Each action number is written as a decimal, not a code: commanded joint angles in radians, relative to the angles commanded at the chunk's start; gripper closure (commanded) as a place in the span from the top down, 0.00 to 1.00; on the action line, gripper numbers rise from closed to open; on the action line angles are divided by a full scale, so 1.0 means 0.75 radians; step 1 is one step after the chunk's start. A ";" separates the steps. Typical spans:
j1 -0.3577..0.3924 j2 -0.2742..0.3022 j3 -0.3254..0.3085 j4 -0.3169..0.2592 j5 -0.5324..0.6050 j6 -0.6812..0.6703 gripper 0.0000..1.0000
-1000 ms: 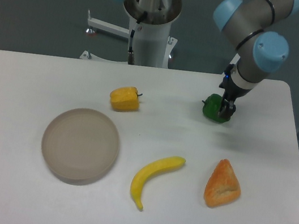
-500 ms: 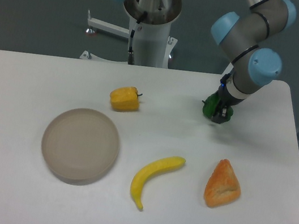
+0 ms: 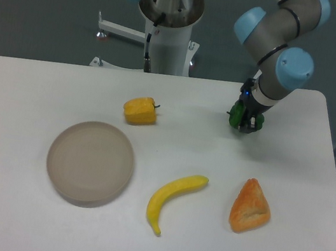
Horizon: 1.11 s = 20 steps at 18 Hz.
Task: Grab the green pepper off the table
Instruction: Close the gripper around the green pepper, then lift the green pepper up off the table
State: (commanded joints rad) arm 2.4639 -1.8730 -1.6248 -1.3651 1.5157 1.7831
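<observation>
Camera view from a fixed spot above a white bench (image 3: pixel 46 79) with rounded corners. A grey robot arm with pale blue joints reaches down at the far right of the bench. Its dark pincer (image 3: pixel 246 120) is closed around a small dark green pepper (image 3: pixel 238 115), which appears slightly lifted off the bench or just touching it; the picture does not settle which. Most of the pepper is hidden by the pincer, with only green edges showing on its left and right sides.

The hold looks shallow but near the middle, so the glossy, lumpy pepper could slip or twist out as the arm rises. If it drops, it could roll toward the near edge on the right.

Other things lie well apart on the bench: a yellow pepper (image 3: pixel 140 110) near the middle back, a round grey dish (image 3: pixel 90 161) at the left, a banana (image 3: pixel 172 200) in front, and an orange wedge-shaped toy (image 3: pixel 250 207) at the right front. The arm's white base column (image 3: pixel 167 38) stands behind the bench. Beyond it the floor is dark grey-green.
</observation>
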 joint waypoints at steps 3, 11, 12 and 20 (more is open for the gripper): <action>-0.088 -0.029 0.145 -0.023 0.002 -0.227 0.24; -0.123 -0.067 0.317 -0.008 0.008 -0.369 0.23; -0.141 -0.082 0.336 -0.008 0.010 -0.381 0.23; -0.221 -0.113 0.326 0.039 0.121 -0.379 0.24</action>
State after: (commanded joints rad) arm 2.2979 -1.9574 -1.3806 -1.3361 1.6061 1.4987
